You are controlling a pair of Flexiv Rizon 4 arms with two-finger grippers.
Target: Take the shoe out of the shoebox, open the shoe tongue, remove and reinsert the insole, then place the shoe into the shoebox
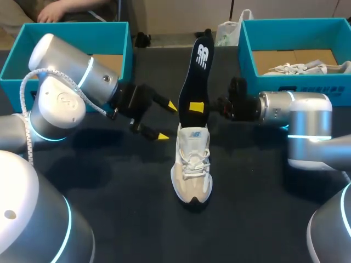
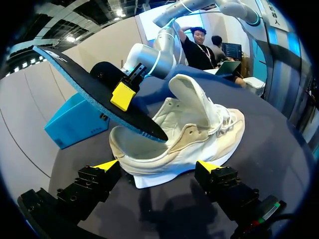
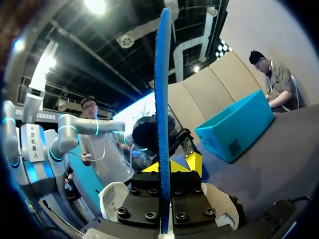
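Note:
A white and beige shoe (image 1: pixel 192 164) stands on the dark table, toe toward the front edge, tongue pulled up (image 2: pixel 192 97). A black insole (image 1: pixel 197 76) with a blue underside rises steeply from the shoe's opening, its lower tip just inside the heel (image 2: pixel 152 133). My right gripper (image 1: pixel 196 107) is shut on the insole's middle; in the right wrist view the insole (image 3: pixel 162 99) stands edge-on in that gripper (image 3: pixel 164 168). My left gripper (image 1: pixel 164 120) is open just left of the shoe, and the shoe (image 2: pixel 199 144) lies ahead of the left gripper (image 2: pixel 158 167).
An open teal shoebox (image 1: pixel 118 33) stands at the back left behind my left arm. A second teal box (image 1: pixel 247 49) at the back right holds another white shoe (image 1: pixel 307 68). A white plastic bag (image 1: pixel 227 33) sits between the boxes at the back.

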